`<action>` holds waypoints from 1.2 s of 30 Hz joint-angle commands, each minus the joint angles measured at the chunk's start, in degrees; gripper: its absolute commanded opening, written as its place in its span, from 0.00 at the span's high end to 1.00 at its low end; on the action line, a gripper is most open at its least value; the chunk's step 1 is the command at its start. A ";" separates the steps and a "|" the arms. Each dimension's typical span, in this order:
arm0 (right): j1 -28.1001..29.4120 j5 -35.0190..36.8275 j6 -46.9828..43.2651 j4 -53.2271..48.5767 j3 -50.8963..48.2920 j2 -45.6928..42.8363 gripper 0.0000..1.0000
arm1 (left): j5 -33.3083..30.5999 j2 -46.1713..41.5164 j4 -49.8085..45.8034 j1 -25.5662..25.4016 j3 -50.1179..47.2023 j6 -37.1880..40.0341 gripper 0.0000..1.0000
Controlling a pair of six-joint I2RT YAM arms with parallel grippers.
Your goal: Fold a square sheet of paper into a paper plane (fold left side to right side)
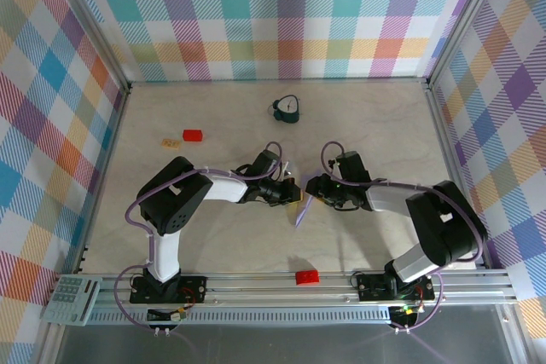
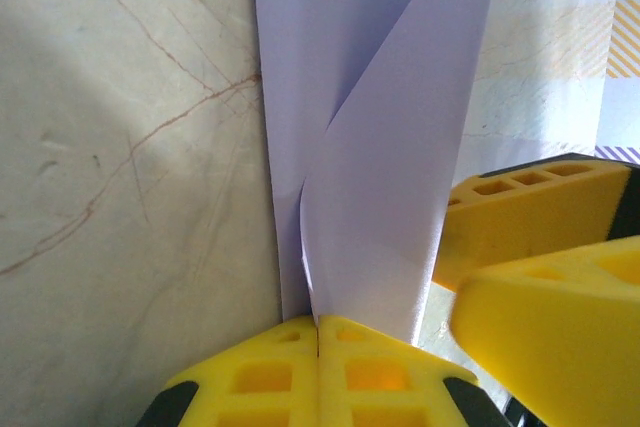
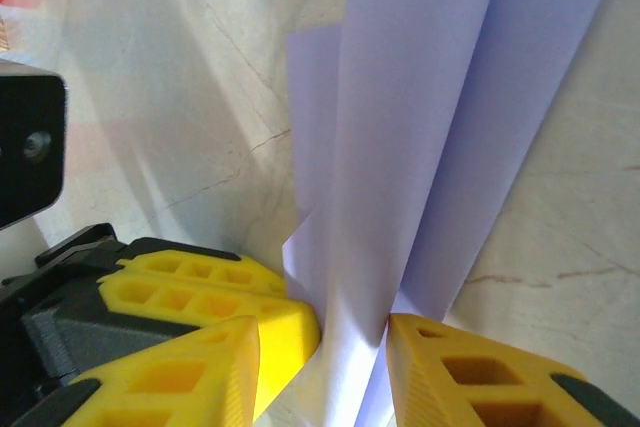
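Lavender paper plane [image 2: 390,177] pinched by left gripper [image 2: 318,342]; right gripper [image 3: 350,347] is part open around it.

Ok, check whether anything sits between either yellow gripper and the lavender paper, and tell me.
Nothing visible does. The left gripper is shut on the pale lavender folded paper, and the right gripper has the same paper between its yellow fingers. The red block and dark teal clock-like object lie apart.

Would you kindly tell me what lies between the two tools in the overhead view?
The folded lavender paper lies between the left tool and right tool in the top view; both wrist views show it, with the left clamped on it and the right part open around it.
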 commanded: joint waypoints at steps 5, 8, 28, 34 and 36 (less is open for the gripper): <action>0.21 2.55 -2.10 -6.71 0.33 -4.81 0.63 | -6.20 5.34 -4.81 -1.87 -0.14 2.34 1.00; 0.21 2.45 -2.86 -7.43 1.11 -5.81 0.70 | -6.42 5.33 -4.91 -1.86 -0.14 2.34 1.00; 0.21 0.98 -5.36 -6.48 6.27 4.61 0.92 | -11.05 4.37 -7.08 -1.88 -0.87 2.37 1.00; 0.20 1.89 -5.54 -6.58 5.70 5.61 0.91 | -11.68 4.48 -7.51 -1.79 -1.02 2.36 1.00; 0.21 1.91 -5.54 -6.48 5.59 5.90 0.91 | -11.85 4.58 -7.65 -1.79 -0.97 2.26 1.00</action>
